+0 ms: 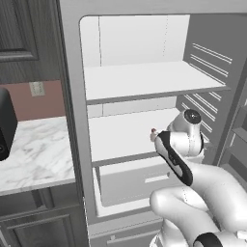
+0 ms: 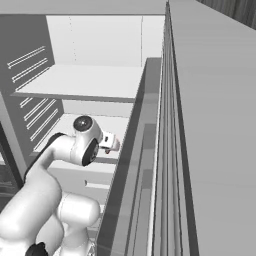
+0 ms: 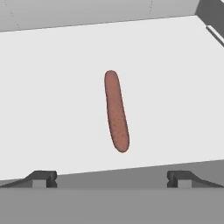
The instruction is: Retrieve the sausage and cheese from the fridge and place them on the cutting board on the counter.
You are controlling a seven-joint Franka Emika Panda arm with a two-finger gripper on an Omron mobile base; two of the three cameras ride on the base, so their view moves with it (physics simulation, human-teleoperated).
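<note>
The fridge (image 1: 72, 96) stands open, white inside. The sausage (image 3: 116, 111), a reddish-brown cylinder, lies alone on the middle shelf (image 3: 52, 87), its length pointing away from the hand. My gripper (image 3: 111, 178) hovers open just in front of it, fingertips (image 3: 41, 177) wide apart and level with the shelf's near edge, nothing between them. From the left base view the arm's wrist (image 1: 185, 132) reaches into the fridge at that shelf, a red speck of the sausage (image 1: 153, 130) showing beside it. The cheese and the cutting board are out of view.
An upper shelf (image 1: 144, 82) hangs above the arm and a drawer (image 1: 140, 181) sits below. The fridge door (image 2: 210, 125) stands close on the right. A short marble top (image 1: 34, 154) with a black appliance (image 1: 6, 125) lies left of the fridge.
</note>
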